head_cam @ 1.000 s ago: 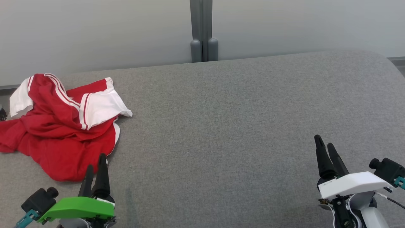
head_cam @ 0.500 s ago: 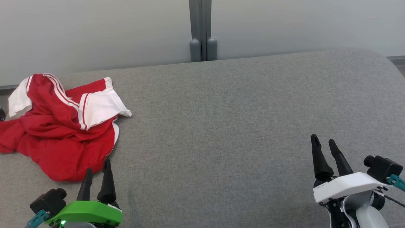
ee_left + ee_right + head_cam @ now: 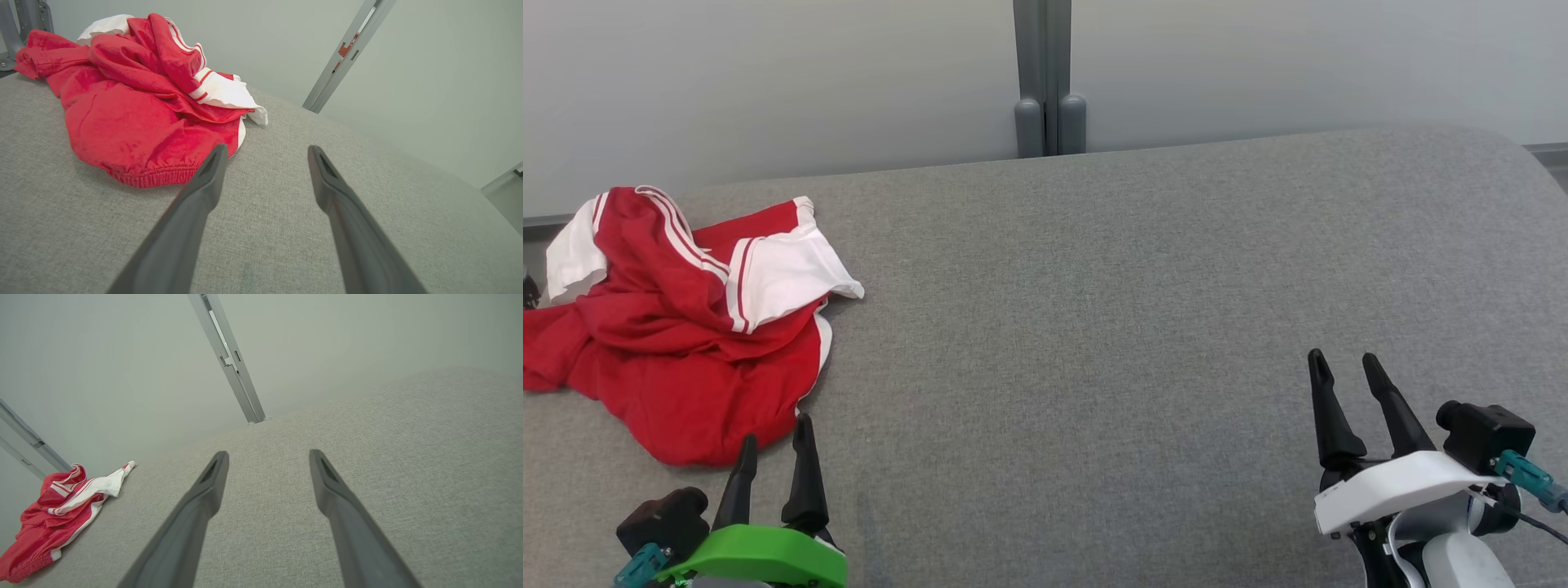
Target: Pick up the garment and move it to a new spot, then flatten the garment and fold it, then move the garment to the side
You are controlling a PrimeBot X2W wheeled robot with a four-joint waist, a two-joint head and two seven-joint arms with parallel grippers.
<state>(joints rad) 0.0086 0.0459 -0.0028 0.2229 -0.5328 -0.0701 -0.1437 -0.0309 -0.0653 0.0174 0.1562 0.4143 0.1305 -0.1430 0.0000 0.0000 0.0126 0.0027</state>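
Left tool [image 3: 776, 430] gapes near crumpled garment [image 3: 678, 343], cropped at head view's edge.

Overhead and low views, shared garment [image 3: 686, 384]

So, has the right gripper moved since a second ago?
Yes. In the head view the right gripper has drifted slightly left, measured against the grey post, which stays put.

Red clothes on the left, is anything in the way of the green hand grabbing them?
Nothing visible is in the way. The left gripper, its jaws open, sits close to the near hem of the garment, with just bare grey cushion around them.
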